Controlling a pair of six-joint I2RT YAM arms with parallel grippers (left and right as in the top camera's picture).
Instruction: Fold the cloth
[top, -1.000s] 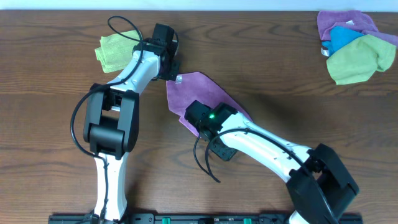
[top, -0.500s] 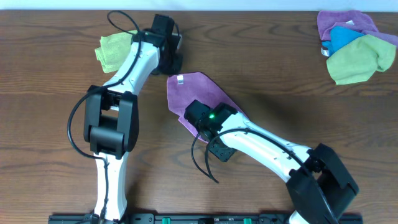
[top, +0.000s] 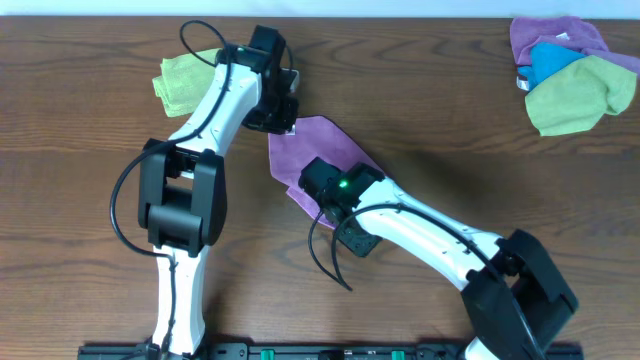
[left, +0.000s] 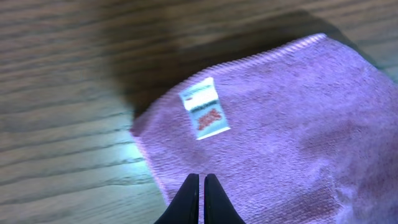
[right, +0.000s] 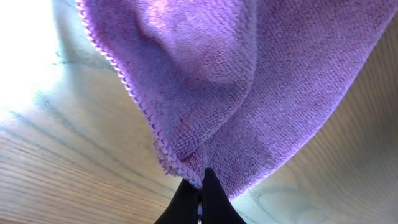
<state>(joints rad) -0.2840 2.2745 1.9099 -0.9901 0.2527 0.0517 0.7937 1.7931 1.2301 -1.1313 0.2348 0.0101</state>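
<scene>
The magenta-purple cloth (top: 330, 145) lies on the wooden table, partly folded over itself. My left gripper (top: 287, 126) hovers shut over the cloth's far-left corner. In the left wrist view its closed tips (left: 199, 182) sit above the cloth (left: 292, 130), just short of the white tag (left: 204, 116), and grip nothing. My right gripper (top: 330, 215) is at the cloth's near edge, largely under its own arm. The right wrist view shows this gripper (right: 201, 182) shut on the stitched edge of the cloth (right: 249, 81), which bunches into a fold above it.
A lime-green cloth (top: 180, 80) lies at the far left, behind the left arm. A heap of lavender, blue and green cloths (top: 570, 75) sits at the far right corner. Both arms cross the middle of the table.
The left gripper drew back from the tag corner towards the far edge, then returned over that corner, covering the tag from above. The right gripper has held its pinch.
</scene>
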